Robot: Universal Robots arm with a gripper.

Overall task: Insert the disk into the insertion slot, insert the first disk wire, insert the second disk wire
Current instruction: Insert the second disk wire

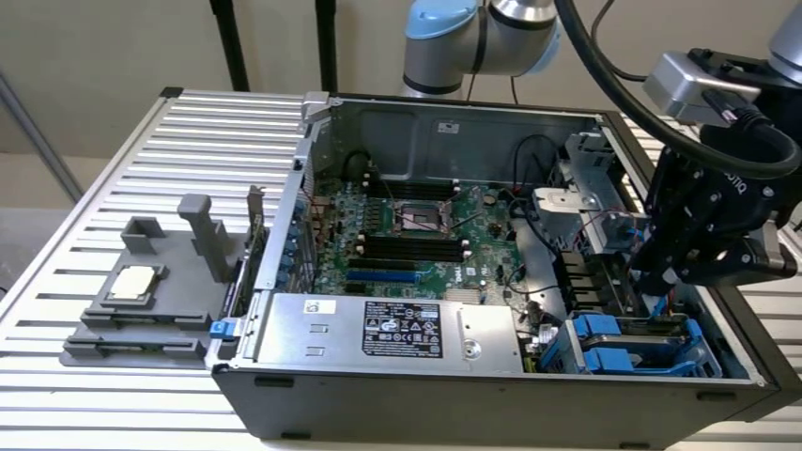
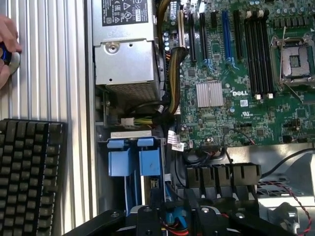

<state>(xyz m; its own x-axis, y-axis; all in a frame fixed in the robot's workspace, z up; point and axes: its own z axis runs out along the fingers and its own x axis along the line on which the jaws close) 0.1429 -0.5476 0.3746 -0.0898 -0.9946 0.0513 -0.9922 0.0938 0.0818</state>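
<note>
Half-open tool (image 2: pixel 175 219) around blue connector (image 2: pixel 175 217)

We see an open black computer case (image 1: pixel 501 399) lying on a ribbed metal worktop (image 1: pixel 150 169), with a green motherboard (image 1: pixel 414 235) inside it and a silver labelled power-supply box (image 1: pixel 389 331) along its near wall. On the exterior view's left, beside the case, we find a grey plastic fixture (image 1: pixel 157 291) carrying a small square processor chip (image 1: pixel 134 284). In the wrist view we also make out a black keyboard (image 2: pixel 29 172) resting on the worktop, and yellow and black cables (image 2: pixel 172 83) running between the power-supply box and the motherboard.
</note>
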